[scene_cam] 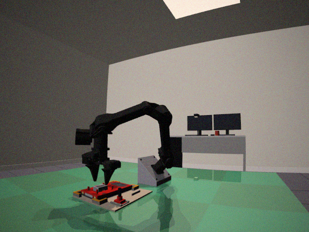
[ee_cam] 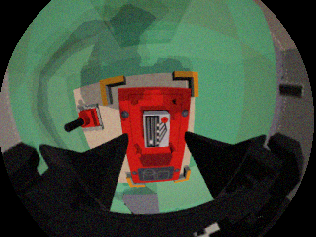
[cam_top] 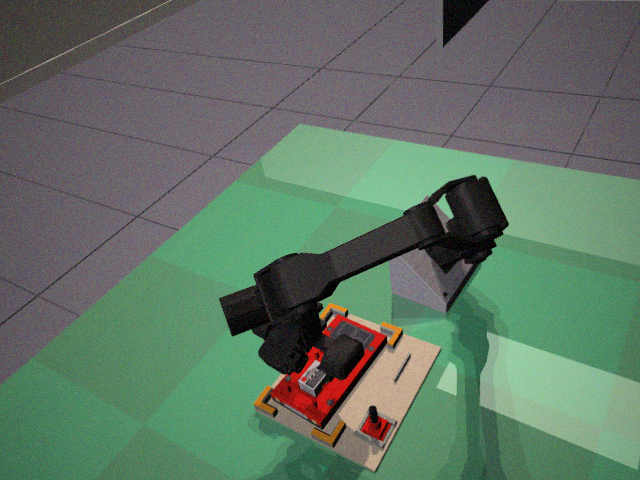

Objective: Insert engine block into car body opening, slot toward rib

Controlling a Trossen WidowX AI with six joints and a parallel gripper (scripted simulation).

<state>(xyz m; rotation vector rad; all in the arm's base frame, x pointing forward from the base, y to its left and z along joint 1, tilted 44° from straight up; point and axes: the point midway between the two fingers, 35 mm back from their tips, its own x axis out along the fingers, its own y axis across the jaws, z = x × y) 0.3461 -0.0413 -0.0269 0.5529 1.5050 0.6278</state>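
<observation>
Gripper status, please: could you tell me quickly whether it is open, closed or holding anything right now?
Gripper: open, holding nothing; its fingers hang apart just above the engine block sitting in the car body.

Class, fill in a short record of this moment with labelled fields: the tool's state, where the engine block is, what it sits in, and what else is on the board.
tool: open, holding nothing, fingers spread above the block
engine block: grey, sitting in the opening of the car body, apart from both fingers
car body: red, lying flat between orange corner brackets
board: tan, on the green surface
other items on board: small red base with a black peg; thin dark slot
fully pushed down: cannot tell
</observation>
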